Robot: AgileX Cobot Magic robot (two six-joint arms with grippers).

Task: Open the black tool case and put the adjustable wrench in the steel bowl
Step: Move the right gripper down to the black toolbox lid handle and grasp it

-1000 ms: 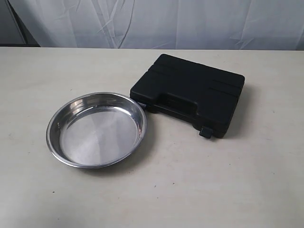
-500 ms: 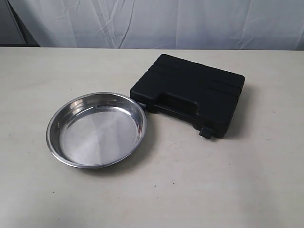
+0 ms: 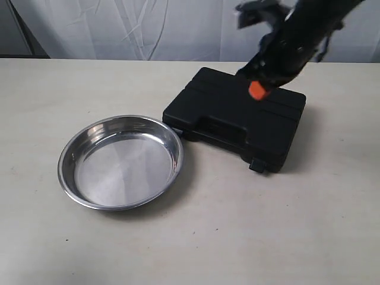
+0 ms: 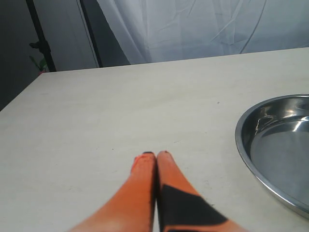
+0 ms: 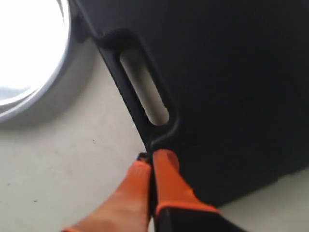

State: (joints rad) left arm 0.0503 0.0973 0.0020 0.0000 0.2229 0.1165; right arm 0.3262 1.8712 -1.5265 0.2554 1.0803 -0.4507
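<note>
The black tool case [image 3: 237, 116] lies closed on the table, its cut-out handle [image 5: 144, 92] facing the steel bowl [image 3: 120, 162]. The bowl is empty and nearly touches the case's corner. My right gripper [image 3: 257, 90] hangs above the case's lid, orange fingers pressed together with nothing between them; in the right wrist view its tips [image 5: 153, 158] sit over the handle's end. My left gripper [image 4: 154, 157] is shut above bare table beside the steel bowl's rim [image 4: 244, 150]; it does not show in the exterior view. The adjustable wrench is out of view.
A small latch [image 3: 257, 165] sticks out at the case's near right corner. A white curtain [image 3: 178, 27] hangs behind the table's far edge. Bare beige tabletop [image 3: 249, 231] spreads in front of the bowl and case.
The right arm has come into the exterior view from the upper right and now hangs over the case. Bowl and case have not moved.
</note>
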